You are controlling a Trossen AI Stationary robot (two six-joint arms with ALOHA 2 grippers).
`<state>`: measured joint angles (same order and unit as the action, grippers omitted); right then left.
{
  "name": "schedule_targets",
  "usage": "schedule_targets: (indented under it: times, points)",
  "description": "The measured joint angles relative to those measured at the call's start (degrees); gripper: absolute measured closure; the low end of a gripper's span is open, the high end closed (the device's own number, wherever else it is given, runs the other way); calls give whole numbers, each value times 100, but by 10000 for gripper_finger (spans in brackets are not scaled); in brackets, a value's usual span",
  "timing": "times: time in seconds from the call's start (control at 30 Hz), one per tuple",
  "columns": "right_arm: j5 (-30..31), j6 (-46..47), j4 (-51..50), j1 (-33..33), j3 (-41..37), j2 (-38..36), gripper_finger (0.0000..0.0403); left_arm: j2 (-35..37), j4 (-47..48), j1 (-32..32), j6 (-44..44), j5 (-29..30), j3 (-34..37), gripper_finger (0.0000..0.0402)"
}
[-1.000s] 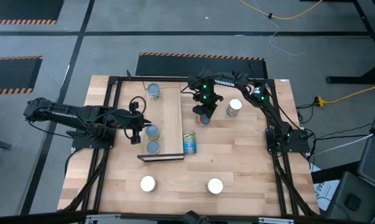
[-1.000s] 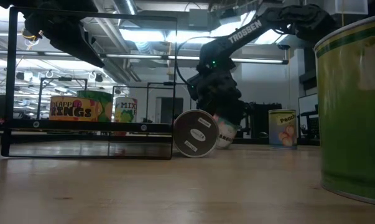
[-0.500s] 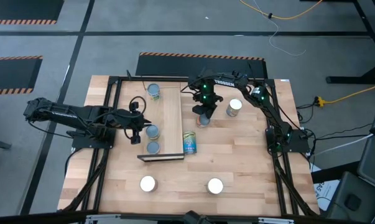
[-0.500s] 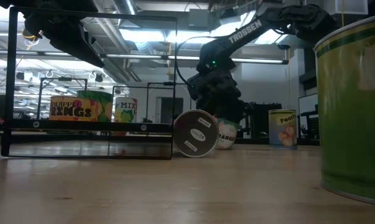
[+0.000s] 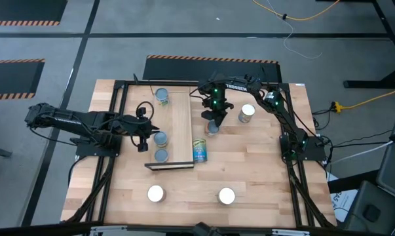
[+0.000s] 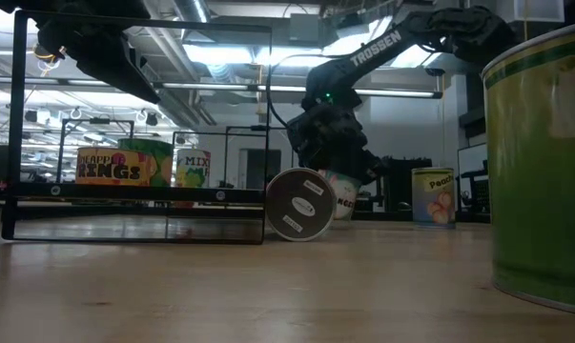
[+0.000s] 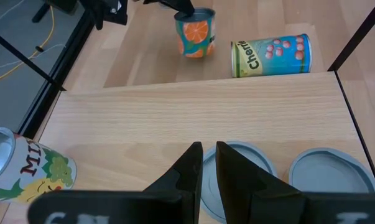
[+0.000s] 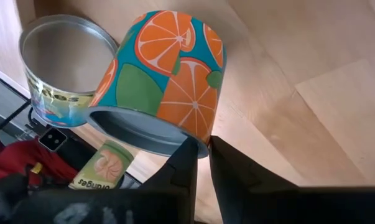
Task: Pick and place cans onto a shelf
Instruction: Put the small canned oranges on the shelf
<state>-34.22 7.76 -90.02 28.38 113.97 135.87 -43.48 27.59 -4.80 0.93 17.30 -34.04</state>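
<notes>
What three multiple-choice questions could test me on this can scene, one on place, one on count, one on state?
1. Where does the Cherries can lie? A on the shelf; B on the table beside the shelf; C in a gripper.
2. How many cans stand on the shelf? A one; B three; C six.
3. The orange-print can is: A standing free; B lying flat; C pinched by the right gripper.
Answers: B, it lies off the plank's edge; B, three tops show there; C, fingers clamp its rim.
</notes>
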Motion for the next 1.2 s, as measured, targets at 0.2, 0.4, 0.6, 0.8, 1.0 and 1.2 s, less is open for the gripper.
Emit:
schedule_targets:
  times: [0.2, 0.4, 0.6, 0.8, 1.0, 1.2]
  points:
    - [3, -58, 0, -14, 0, 0, 356, -1, 1, 2, -1, 1, 0, 363]
    - [164, -71, 46, -20, 0, 0, 356, 0, 1, 2, -1, 2, 0, 363]
    - [212, -71, 44, -17, 0, 0, 356, 0, 2, 0, -1, 2, 1, 363]
    - [289, -36, 41, -17, 0, 0, 356, -1, 0, 1, 0, 2, 0, 363]
    - [312, -70, 11, -15, 2, 0, 380, 0, 2, 2, -1, 0, 0, 363]
    - [311, -50, 59, -15, 2, 0, 376, 0, 2, 2, 0, 2, 0, 363]
